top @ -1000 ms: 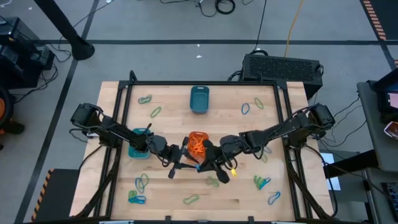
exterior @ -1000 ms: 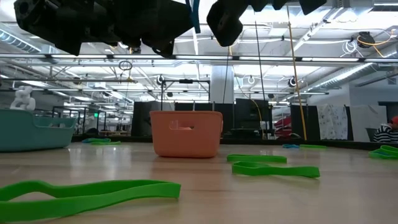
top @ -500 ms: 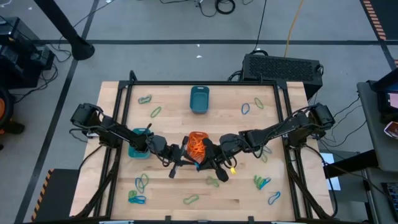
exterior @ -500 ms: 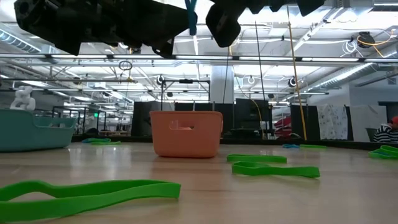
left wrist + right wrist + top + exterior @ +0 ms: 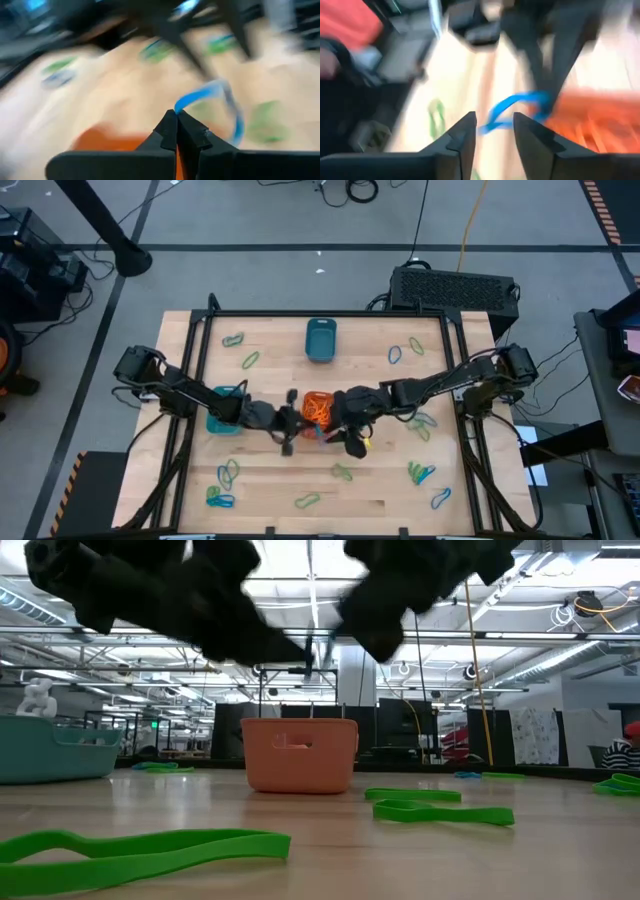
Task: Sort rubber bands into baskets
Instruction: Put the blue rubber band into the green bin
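- Counter (image 5: 270, 330) of light wood carries everything; rubber bands lie scattered around the orange basket, mostly toward the counter's edges and corners, because they are not sorted yet.
- Left arm and right arm both reach in to the middle and meet just beside the orange basket (image 5: 316, 406), one from each side; I judge that a band passes here from one hand to the other.
- Dark teal basket (image 5: 320, 339) stands well beyond the orange basket, toward the far edge of the counter. The turquoise basket (image 5: 224, 412) stands to the left of the orange one, partly under the left arm. I think the blue band should go to one of these two.
- The orange basket already holds a heap of orange bands, so this colour seems nearly done.
- Left hand (image 5: 176, 131) is clenched: its two fingers press together on the end of a blue rubber band (image 5: 220, 100), which hangs over the counter next to the orange basket.
- Right hand (image 5: 493, 131) is released, its fingers apart, with the same blue band (image 5: 517, 107) just in front of them, no longer gripped.
- Green bands (image 5: 140, 850) lie flat on the counter on the near side of the orange basket, waiting for their turn.
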